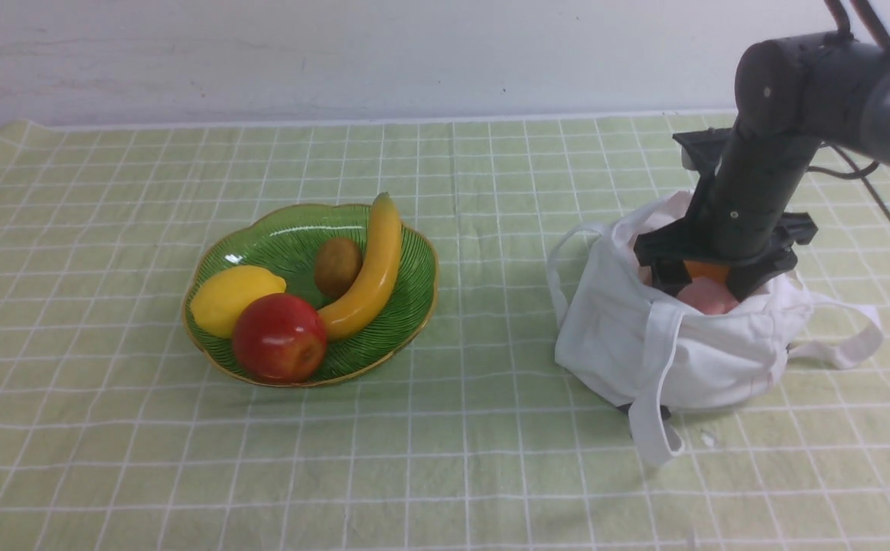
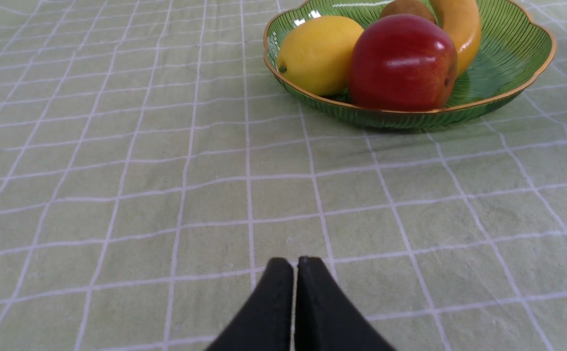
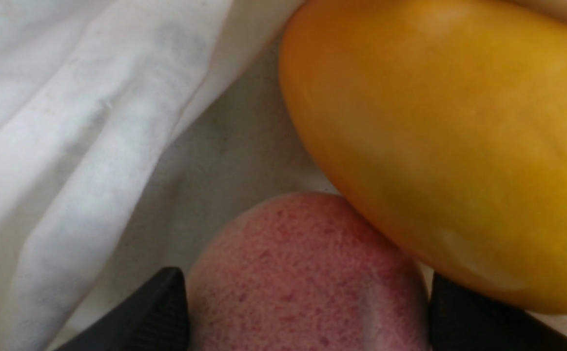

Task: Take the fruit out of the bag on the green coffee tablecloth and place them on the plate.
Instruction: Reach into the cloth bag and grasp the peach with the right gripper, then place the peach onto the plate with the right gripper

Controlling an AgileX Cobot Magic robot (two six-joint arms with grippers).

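Observation:
The white bag [image 1: 689, 352] stands open on the green tablecloth [image 1: 490, 459] at the right. My right gripper [image 1: 709, 289] reaches down into its mouth. In the right wrist view my right gripper [image 3: 307, 312] has one black finger against each side of the pink peach [image 3: 303, 273], with the orange-yellow mango [image 3: 449, 146] touching the peach beside it. Peach [image 1: 711, 298] and mango [image 1: 705, 269] show between the fingers in the front view. The green plate [image 1: 261, 237] sits left of centre. My left gripper [image 2: 295, 261] is shut and empty, low over the cloth [image 2: 117, 195] near the plate [image 2: 507, 58].
The plate holds a lemon [image 1: 234, 298], a red apple [image 1: 280, 337], a banana [image 1: 372, 268] and a kiwi [image 1: 337, 265]. Bag straps [image 1: 842, 337] trail right and toward the front [image 1: 655, 428]. Bag cloth [image 3: 68, 122] folds close around the right fingers. A wall runs behind the table.

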